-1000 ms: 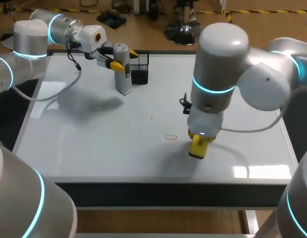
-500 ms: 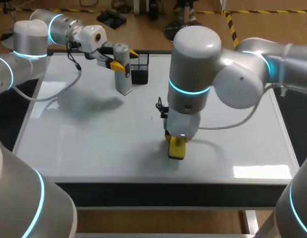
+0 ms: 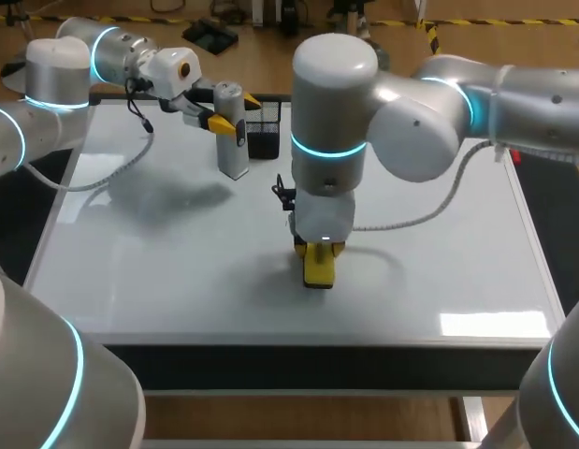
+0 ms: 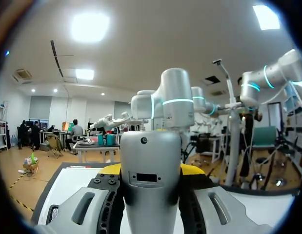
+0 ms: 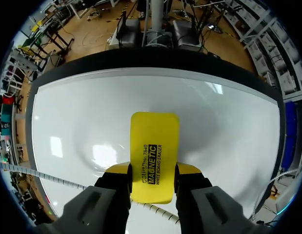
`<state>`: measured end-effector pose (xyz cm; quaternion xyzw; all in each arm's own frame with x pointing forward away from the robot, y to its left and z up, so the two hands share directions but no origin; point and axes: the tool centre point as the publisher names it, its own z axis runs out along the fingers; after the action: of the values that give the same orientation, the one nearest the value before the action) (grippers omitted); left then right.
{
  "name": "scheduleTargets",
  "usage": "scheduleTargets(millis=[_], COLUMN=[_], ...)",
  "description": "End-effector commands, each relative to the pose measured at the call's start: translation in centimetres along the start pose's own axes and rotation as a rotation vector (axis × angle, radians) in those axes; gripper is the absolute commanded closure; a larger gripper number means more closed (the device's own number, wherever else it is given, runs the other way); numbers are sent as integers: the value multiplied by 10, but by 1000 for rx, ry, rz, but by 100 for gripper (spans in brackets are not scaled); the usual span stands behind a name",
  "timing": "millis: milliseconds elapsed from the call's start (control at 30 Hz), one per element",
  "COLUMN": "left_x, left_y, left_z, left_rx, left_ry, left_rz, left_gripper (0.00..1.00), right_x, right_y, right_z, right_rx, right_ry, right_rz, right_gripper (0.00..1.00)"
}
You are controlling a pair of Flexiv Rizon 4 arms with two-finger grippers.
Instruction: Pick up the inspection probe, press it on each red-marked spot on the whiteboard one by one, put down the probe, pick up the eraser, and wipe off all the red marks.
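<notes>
Between right gripper [image 5: 153, 168] fingers: yellow eraser [image 5: 154, 146] clamped, flat on whiteboard [image 5: 72, 122].
Left gripper [image 4: 151, 169]: clamped around upright inspection probe [image 3: 231, 131].

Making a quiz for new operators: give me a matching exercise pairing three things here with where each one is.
1 probe
2 eraser
3 black mesh holder

A held in the right tool
B standing free near the whiteboard's far edge
C upright in the left tool

Pairs: 1-C, 2-A, 3-B
</notes>
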<state>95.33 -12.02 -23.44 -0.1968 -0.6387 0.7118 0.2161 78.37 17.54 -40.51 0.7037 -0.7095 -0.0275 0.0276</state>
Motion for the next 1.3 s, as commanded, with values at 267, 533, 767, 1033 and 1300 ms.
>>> scheduleTargets(millis=[267, 533, 767, 1033, 1300], left_x=[-1, -1, -1, -1, -1], left_y=[-2, -2, -2, -2, -2], left_z=[-1, -1, -1, -1, -1], left_rx=[-3, -3, -3, -3, -3], left_ry=[4, 4, 4, 4, 4], left_rz=[-1, -1, -1, -1, -1], left_gripper=[100, 100, 100, 100, 100], right_x=[-5, 1, 8, 25, 59], right_y=[-8, -11, -14, -18, -18], right_z=[11, 21, 31, 37, 37], right_rx=[-29, -52, -76, -86, -75], right_ry=[29, 32, 41, 55, 65], right_rz=[-6, -3, 3, 39, 112], right_gripper=[100, 100, 100, 100, 100])
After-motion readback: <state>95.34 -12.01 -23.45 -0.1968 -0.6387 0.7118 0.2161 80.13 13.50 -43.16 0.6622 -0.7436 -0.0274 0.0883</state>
